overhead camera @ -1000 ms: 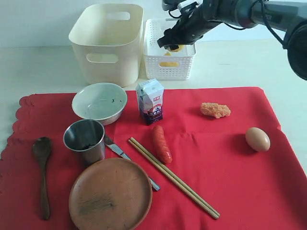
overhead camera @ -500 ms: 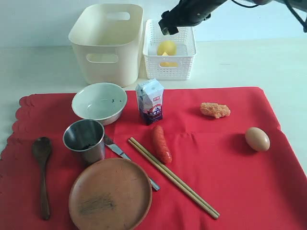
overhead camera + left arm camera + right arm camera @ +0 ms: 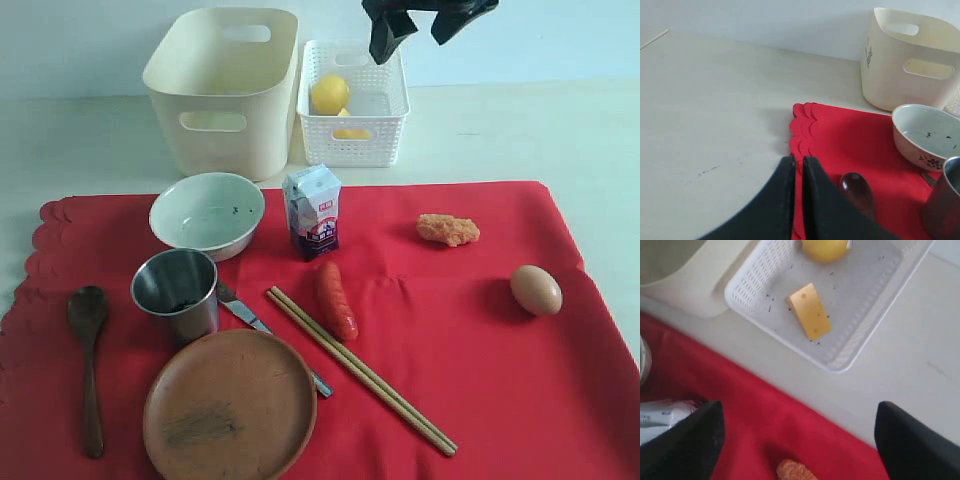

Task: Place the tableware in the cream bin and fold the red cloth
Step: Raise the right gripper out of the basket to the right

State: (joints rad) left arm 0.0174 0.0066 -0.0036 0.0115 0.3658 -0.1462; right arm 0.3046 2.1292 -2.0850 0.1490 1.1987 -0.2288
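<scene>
My right end effector hangs above the white lattice basket at the back of the desk. Its 2 fingers are spread wide and grip nothing. In that basket lie a lemon and a wedge of cheese.

My left end effector has its 2 fingers drawn almost together, with only a thin slit between them and nothing gripped. It sits by the scalloped edge of the red cloth, near the dark wooden spoon.

The cloth lies spread flat on the desk, and all 6 pieces of tableware rest on its left side and middle:
- The pale bowl is nearest the cream bin, which stands behind the cloth, just beside the basket.
- The steel cup stands upright in front of the bowl.
- The round brown plate is in front of the cup.
- The metal knife runs between plate and chopsticks, partly hidden under the plate's rim.
- The pair of chopsticks lies diagonally, right of the plate.

Also on the cloth are a milk carton, a sausage, an egg and an orange crumbed morsel.
</scene>
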